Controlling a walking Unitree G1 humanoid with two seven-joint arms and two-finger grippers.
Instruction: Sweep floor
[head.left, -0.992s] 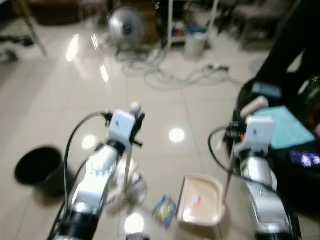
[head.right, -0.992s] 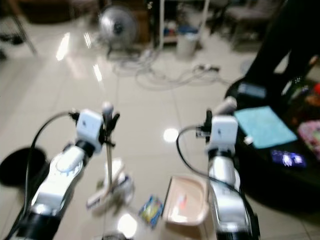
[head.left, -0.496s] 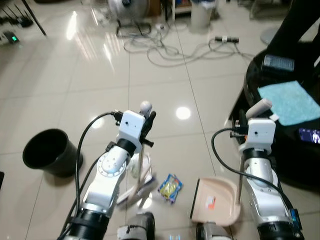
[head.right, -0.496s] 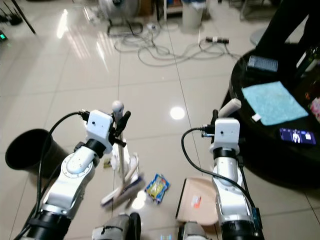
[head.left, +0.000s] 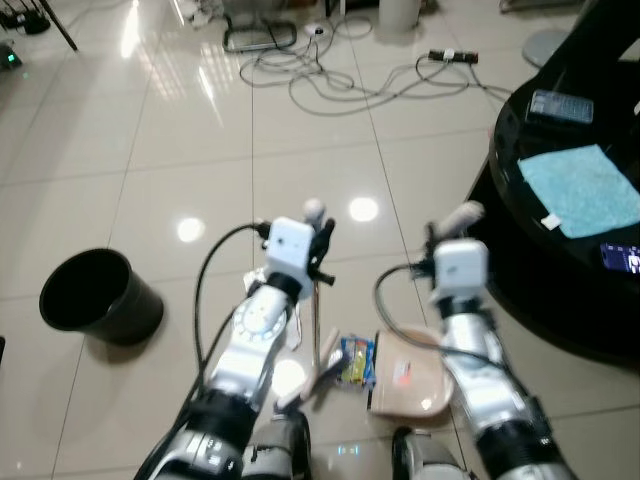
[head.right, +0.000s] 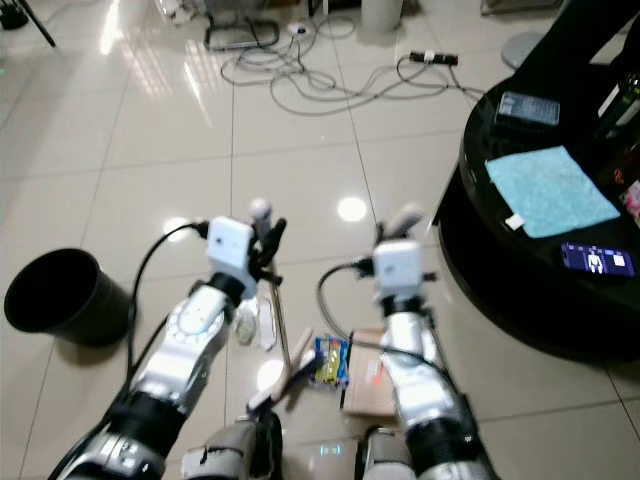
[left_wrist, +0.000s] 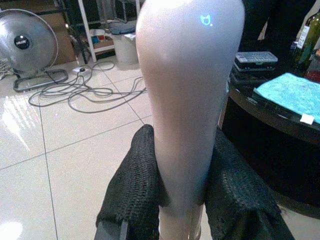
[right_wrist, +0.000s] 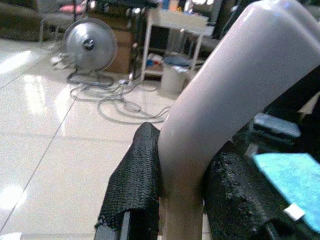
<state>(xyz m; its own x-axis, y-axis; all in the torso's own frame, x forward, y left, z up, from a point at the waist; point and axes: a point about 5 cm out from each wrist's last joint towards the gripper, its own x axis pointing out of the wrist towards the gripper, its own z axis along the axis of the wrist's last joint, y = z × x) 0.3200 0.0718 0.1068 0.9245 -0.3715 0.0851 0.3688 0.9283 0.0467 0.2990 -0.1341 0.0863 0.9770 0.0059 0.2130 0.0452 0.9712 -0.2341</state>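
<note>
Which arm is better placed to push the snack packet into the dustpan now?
Probably the left. Its claw holds the broom, whose head rests on the floor beside the snack packet. The right claw only holds the dustpan beside the packet.

Black bin (head.left: 98, 298), pale pink dustpan (head.left: 408, 372), yellow-and-blue wrapper (head.left: 354, 360), turquoise cloth (head.left: 583, 188), glossy beige floor tiles (head.left: 120, 160)

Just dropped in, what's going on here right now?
The robot is sweeping. Its left claw is shut on the broom, whose head sits on the tile by a wrapper. Its right claw is shut on the dustpan handle, pan beside the wrapper. A black bin stands to the left.
</note>
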